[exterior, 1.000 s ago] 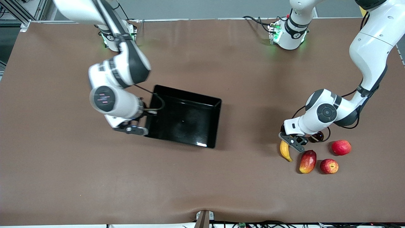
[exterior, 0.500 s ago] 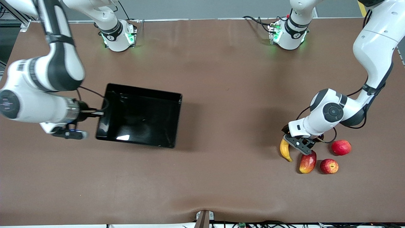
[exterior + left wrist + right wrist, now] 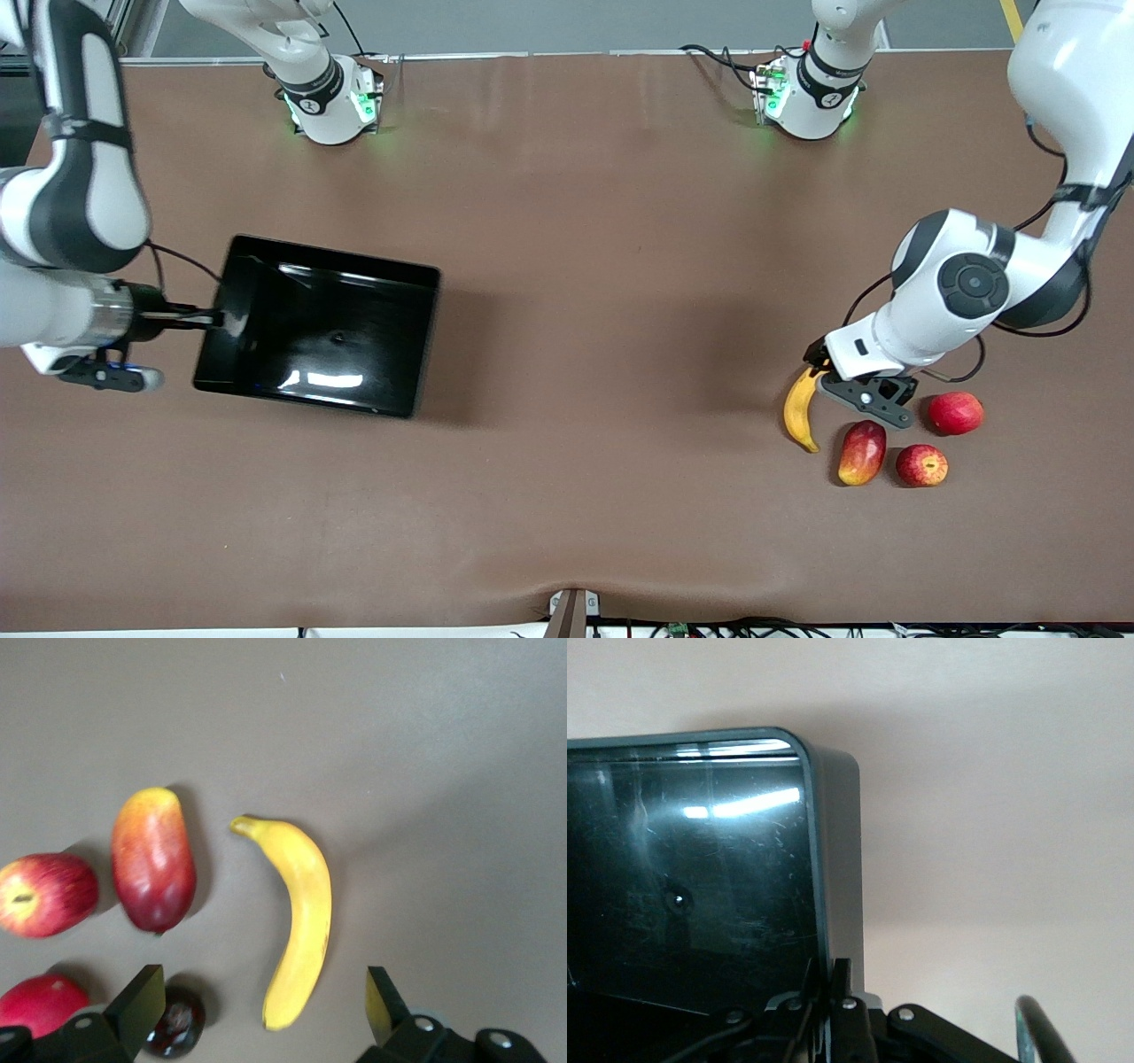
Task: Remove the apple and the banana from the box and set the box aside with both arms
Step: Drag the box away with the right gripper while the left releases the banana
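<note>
The black tray (image 3: 354, 301) lies toward the right arm's end of the table. My right gripper (image 3: 215, 319) is shut on its short wall, which the right wrist view shows pinched between the fingers (image 3: 843, 979) beside the glossy tray floor (image 3: 691, 886). The yellow banana (image 3: 801, 412) lies at the left arm's end. My left gripper (image 3: 833, 377) hangs open over the banana's farther end. In the left wrist view the banana (image 3: 301, 904) reaches in between the open fingers of that gripper (image 3: 263, 994). The streaked apple (image 3: 921, 465) with a stem dimple (image 3: 44, 895) lies nearest the front camera.
A red-yellow mango (image 3: 861, 452) lies between the banana and the apple. A plain red fruit (image 3: 955, 412) lies farther back. A small dark fruit (image 3: 174, 1021) sits by one left finger. The two arm bases (image 3: 328, 102) stand along the table's back edge.
My right arm has carried the tray from the table's middle toward its own end. My left gripper has risen and opened wide over the banana's end.
</note>
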Action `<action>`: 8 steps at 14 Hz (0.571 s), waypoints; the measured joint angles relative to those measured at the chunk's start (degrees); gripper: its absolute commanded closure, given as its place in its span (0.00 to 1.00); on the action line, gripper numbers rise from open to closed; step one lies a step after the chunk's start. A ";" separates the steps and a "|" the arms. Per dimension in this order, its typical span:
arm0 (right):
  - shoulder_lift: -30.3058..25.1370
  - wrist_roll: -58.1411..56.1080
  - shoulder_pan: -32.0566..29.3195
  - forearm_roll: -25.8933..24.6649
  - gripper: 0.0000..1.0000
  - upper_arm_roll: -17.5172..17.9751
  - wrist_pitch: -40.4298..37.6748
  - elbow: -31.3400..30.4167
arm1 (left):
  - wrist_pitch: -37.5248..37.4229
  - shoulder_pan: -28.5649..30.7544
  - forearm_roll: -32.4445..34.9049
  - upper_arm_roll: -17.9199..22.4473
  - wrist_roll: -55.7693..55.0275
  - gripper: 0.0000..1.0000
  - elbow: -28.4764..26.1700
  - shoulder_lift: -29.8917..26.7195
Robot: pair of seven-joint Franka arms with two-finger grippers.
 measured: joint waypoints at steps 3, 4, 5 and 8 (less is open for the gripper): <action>0.36 -10.07 -6.90 -0.03 1.00 -0.06 7.74 -5.77 | -4.58 0.02 -1.67 -1.53 -2.13 0.00 3.27 -1.95; 0.85 -13.27 -8.88 -0.05 1.00 -0.06 10.65 -7.44 | -5.40 0.02 -1.89 -1.86 -2.63 0.00 3.62 -2.59; 1.75 -16.73 -11.01 -0.03 1.00 -0.05 13.22 -8.48 | -6.18 0.01 -2.02 -2.08 -3.16 0.00 3.85 -3.16; 5.71 -22.94 -16.02 0.25 1.00 -0.02 16.67 -9.43 | -10.01 0.04 -3.65 -2.92 -5.80 0.00 5.48 -4.35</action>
